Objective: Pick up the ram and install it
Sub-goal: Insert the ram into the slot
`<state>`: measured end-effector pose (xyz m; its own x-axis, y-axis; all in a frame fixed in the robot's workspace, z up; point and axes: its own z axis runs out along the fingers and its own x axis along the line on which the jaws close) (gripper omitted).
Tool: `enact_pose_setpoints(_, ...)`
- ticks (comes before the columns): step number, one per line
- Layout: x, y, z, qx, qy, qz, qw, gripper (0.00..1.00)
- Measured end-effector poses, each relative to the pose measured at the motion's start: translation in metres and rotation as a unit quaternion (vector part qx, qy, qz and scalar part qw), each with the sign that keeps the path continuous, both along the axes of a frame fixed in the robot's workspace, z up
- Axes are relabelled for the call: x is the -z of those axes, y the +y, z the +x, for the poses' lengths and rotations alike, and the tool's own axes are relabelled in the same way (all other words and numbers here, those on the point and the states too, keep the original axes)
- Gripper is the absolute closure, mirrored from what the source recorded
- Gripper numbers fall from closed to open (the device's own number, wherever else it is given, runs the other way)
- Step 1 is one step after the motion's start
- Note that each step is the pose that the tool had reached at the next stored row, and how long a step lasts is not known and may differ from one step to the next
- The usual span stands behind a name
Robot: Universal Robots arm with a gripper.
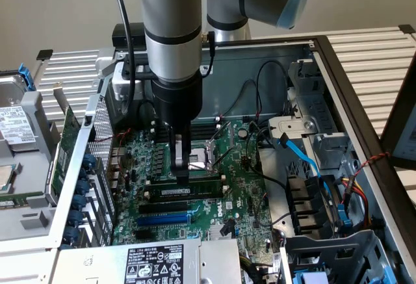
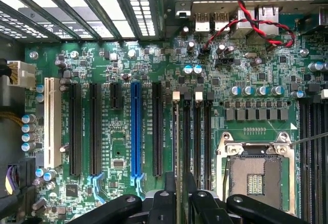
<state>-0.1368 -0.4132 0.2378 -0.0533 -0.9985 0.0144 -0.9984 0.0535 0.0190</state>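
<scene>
The ram (image 1: 198, 191) is a long green stick with a white label, standing on edge in a black memory slot of the motherboard (image 1: 227, 199), just in front of the CPU socket. In the wrist view the ram (image 2: 179, 131) shows edge-on as a thin line running along its slot. My gripper (image 1: 182, 172) points straight down over the stick's middle, its black fingers (image 1: 178, 157) on either side of the top edge. The gripper (image 2: 179, 199) appears slightly open around the ram.
The open CPU socket (image 2: 254, 175) lies beside the memory slots. A blue expansion slot (image 2: 135, 126) and black slots run parallel nearby. Blue cables (image 1: 302, 157) and drive bays fill the exterior view's right. A power supply (image 1: 154, 264) sits in front, a green card (image 1: 65, 144) at left.
</scene>
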Motion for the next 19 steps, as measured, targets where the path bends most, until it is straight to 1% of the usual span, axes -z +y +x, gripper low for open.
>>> enact_pose_setpoints(4, -0.0021, 0.0002, 0.0, 0.0, 0.0, 0.0078, 1.0, 0.79)
enact_pose_setpoints(5, -0.0021, 0.0018, 0.0, 0.0, 0.0, 0.0084, 1.0, 0.79)
enact_pose_setpoints(6, -0.0021, 0.0042, 0.0, 0.0, 0.0, 0.0089, 1.0, 0.82)
enact_pose_setpoints(7, -0.0021, 0.0072, 0.0, 0.0, 0.0, 0.0091, 1.0, 0.82)
enact_pose_setpoints(8, -0.0021, 0.0107, 0.0, 0.0, -0.0001, 0.0092, 1.0, 0.88)
enact_pose_setpoints(9, -0.0021, 0.0135, 0.0, 0.0, 0.0, 0.0092, 1.0, 0.9)
enact_pose_setpoints(10, -0.0021, 0.0143, 0.0, 0.0, 0.0, 0.0091, 1.0, 0.9)
enact_pose_setpoints(16, -0.0021, 0.014, 0.0, 0.0, 0.0, 0.0091, 1.0, 0.9)
enact_pose_setpoints(19, -0.003, 0.0078, 0.001, 0.0, 0.0009, 0.009, 1.0, 0.9)
